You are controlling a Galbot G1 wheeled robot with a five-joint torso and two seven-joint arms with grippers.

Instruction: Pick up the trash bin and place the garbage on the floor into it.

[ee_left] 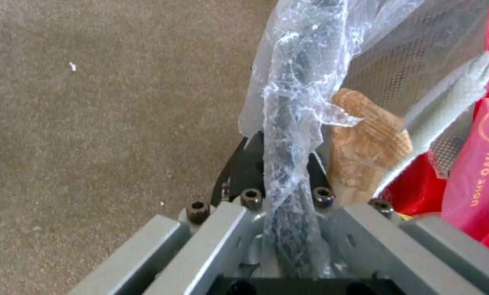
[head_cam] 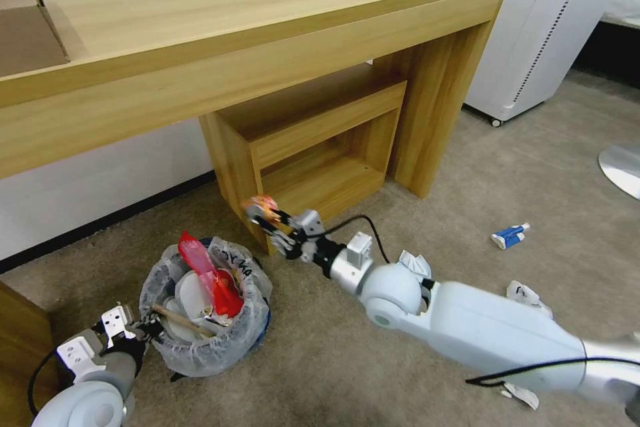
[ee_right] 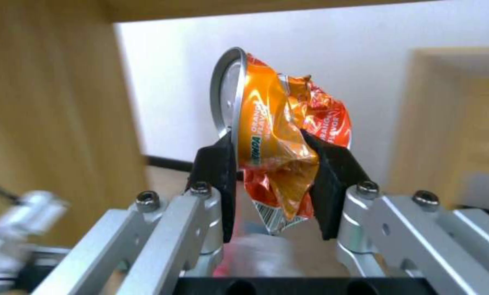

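Small round blue trash bin (head_cam: 257,327), lined with crinkly whitish plastic bag (head_cam: 200,353), standing upright on tan carpet (head_cam: 520,180); red wrappers (head_cam: 217,280), wooden stick (head_cam: 180,318) and white paper inside. Crushed orange can (ee_right: 280,135) held aloft beside wooden shelf. Blue-white packet (head_cam: 510,235) and crumpled white papers (head_cam: 527,295) lying scattered farther right.

A long light-wood desk (head_cam: 253,33) was set against a white wall (head_cam: 100,193) edged by a black skirting strip (head_cam: 100,223). A low open wooden shelf unit (head_cam: 313,147) was tucked beneath it. A white wheeled appliance (head_cam: 547,27) was seen beside the desk.
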